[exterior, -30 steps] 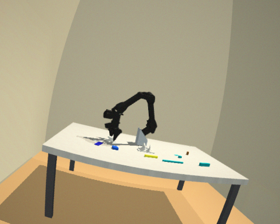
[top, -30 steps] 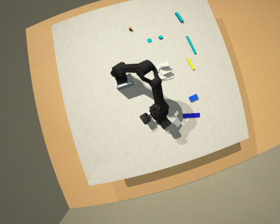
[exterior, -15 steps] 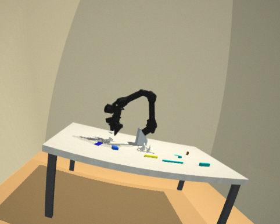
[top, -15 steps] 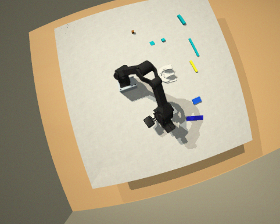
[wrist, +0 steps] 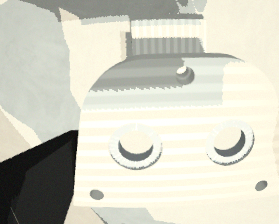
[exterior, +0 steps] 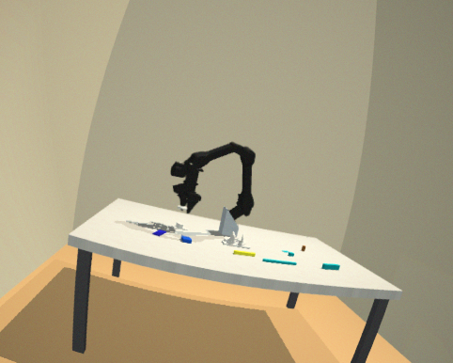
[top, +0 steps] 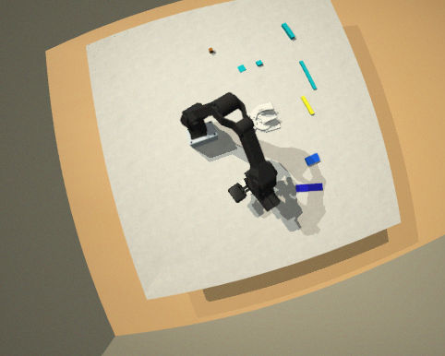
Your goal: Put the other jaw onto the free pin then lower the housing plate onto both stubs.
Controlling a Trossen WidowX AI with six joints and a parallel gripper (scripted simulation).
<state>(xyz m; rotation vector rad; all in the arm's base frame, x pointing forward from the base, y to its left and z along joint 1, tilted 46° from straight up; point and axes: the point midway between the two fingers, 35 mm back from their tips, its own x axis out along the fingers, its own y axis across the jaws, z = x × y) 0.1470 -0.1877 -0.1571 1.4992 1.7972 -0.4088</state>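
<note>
White housing plate (exterior: 182, 208) (wrist: 177, 115) hanging above the table (exterior: 248, 277) (top: 170, 249), between the widely spread fingers of the gripper (exterior: 186, 210) (wrist: 178, 137), which is gripping it. Arm (top: 253, 148) (exterior: 215, 152) arching up and over, wrist pointing down. White assembly (top: 266, 118) (exterior: 235, 241) lying nearer the arm's base.

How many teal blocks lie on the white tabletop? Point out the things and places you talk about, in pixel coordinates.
4: a thick teal bar (top: 288, 30) (exterior: 331, 266) nearest one corner, a long thin teal bar (top: 307, 75) (exterior: 279, 261), and two small teal pieces (top: 241, 68) (top: 259, 63) side by side.

The housing plate (wrist: 177, 177) looks like matt, finely ridged plastic.
</note>
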